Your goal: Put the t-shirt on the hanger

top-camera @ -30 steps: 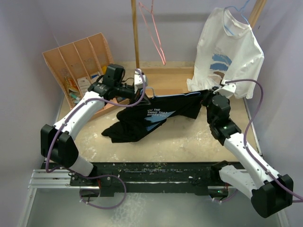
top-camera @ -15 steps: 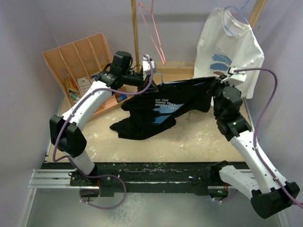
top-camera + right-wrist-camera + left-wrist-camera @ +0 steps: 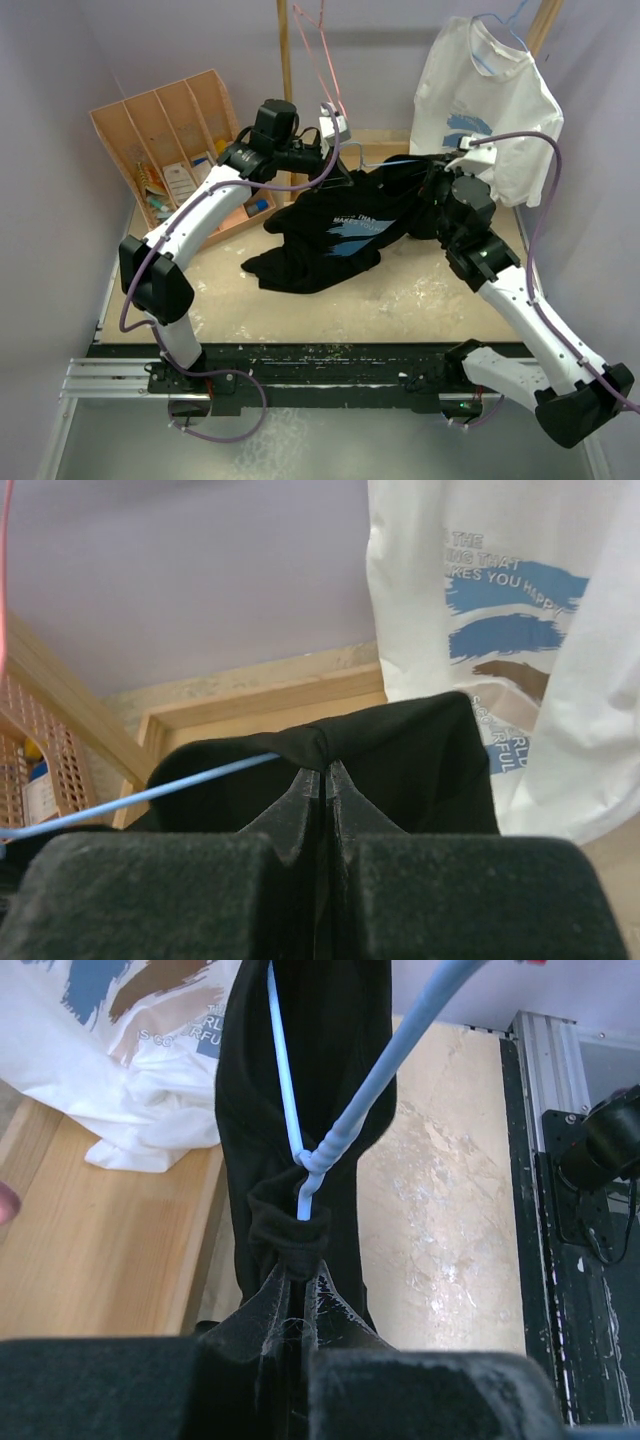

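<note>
The black t-shirt (image 3: pixel 335 225) is strung between the two arms over the back half of the bench (image 3: pixel 430 290). Its upper edge is held in the air while the lower part sags in folds and rests on the bench surface near the middle. The light blue graphic and white lettering face up.

The left pincer (image 3: pixel 301 1282) is closed tight on a bunched knot of black cloth. The light-blue hanger (image 3: pixel 315 1156) comes out of that bunch at its twisted neck, with one thin wire running on along the dark cloth and the hook slanting off toward the upper right. I cannot tell whether the wire itself is caught in the grip or only the cloth around it.

The right pincer (image 3: pixel 325 778) is also pinched shut, on a fold of the black cloth at the far end. A length of the blue wire comes out from under that fold and runs off to the left.

Just behind the right arm hangs a white t-shirt (image 3: pixel 500 100) with a blue print. A wooden divided rack (image 3: pixel 160 120) leans at the back left of the bench, beside the left arm.
</note>
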{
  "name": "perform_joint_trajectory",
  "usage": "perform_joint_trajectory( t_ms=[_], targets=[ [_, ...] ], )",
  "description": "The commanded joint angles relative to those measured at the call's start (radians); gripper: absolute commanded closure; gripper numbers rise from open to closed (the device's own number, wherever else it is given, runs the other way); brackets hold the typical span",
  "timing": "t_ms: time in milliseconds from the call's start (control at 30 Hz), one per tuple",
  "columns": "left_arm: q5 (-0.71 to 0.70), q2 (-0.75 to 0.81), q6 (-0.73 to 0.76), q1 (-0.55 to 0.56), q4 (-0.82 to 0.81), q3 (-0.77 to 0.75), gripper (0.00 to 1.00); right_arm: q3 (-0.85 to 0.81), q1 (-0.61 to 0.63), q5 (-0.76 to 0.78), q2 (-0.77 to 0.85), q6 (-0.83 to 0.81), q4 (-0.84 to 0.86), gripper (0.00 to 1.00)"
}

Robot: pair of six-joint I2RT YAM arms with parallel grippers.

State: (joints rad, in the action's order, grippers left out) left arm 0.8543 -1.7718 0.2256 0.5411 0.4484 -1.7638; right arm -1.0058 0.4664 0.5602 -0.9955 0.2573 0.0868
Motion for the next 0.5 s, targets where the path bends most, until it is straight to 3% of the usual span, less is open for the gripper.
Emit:
perform_joint_trajectory(
  t_ms=[0, 467],
  targets=[
    [-0.003, 0.011, -0.055, -0.003, -0.089, -0.058, 1.00, -0.042, 0.048, 0.037, -0.017, -0.006, 0.045, 1.00],
    [-0.015, 0.009, -0.065, -0.004, -0.129, -0.029, 1.00, -0.069, 0.178, 0.066, -0.093, 0.004, 0.060, 1.00]
  ],
)
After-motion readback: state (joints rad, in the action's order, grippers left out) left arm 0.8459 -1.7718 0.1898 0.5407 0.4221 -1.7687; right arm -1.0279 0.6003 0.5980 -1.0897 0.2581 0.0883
